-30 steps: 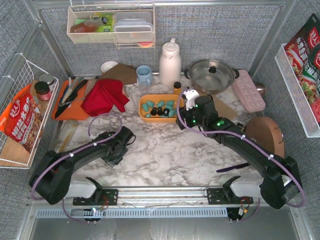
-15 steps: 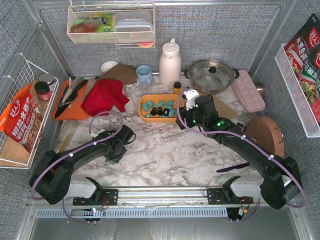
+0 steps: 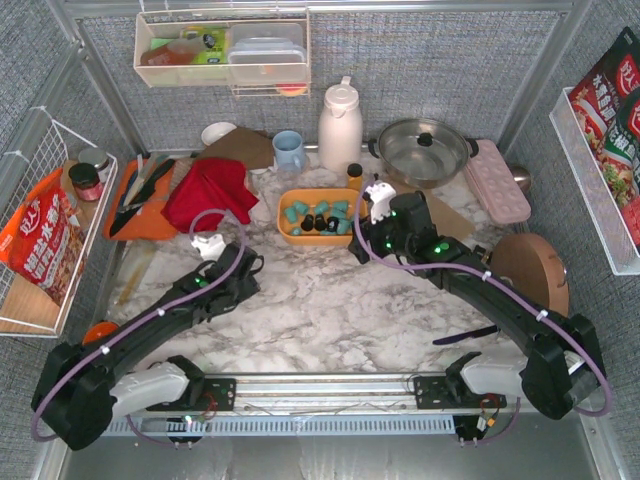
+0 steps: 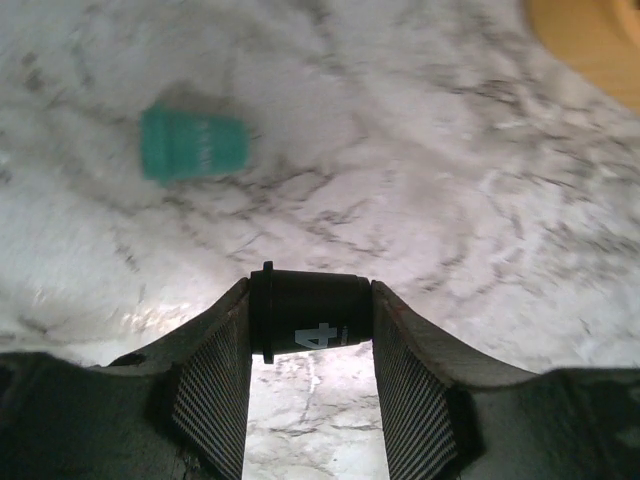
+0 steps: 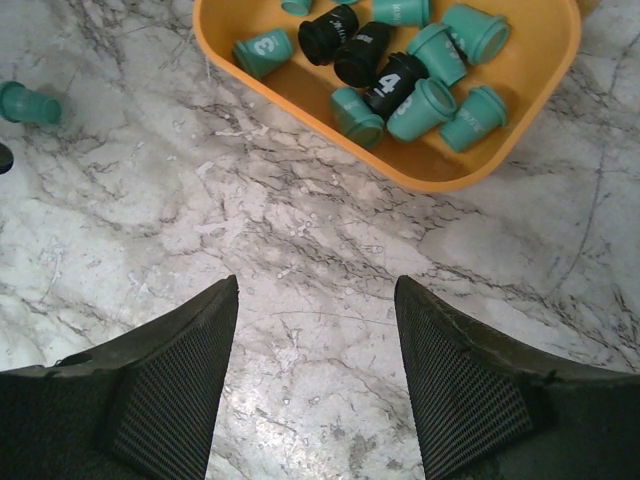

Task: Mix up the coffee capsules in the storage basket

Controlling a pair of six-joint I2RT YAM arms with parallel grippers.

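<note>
on the desk (image 3: 330, 300) the storage basket (image 5: 540, 70) holds most coffee capsules (image 5: 400, 75), teal with 3 black bunched together; right hand (image 5: 316, 290) hangs released and empty near it; left hand (image 4: 312, 300) grasps 1 black capsule (image 4: 310, 325), 1 teal capsule (image 4: 193, 144) lies loose nearby: mixing judged barely begun, 2 strays to return.

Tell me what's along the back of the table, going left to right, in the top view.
Small white bowl, pale blue mug, tall white thermos jug, lidded silver metal pot, pink plastic tray with round hollows.
</note>
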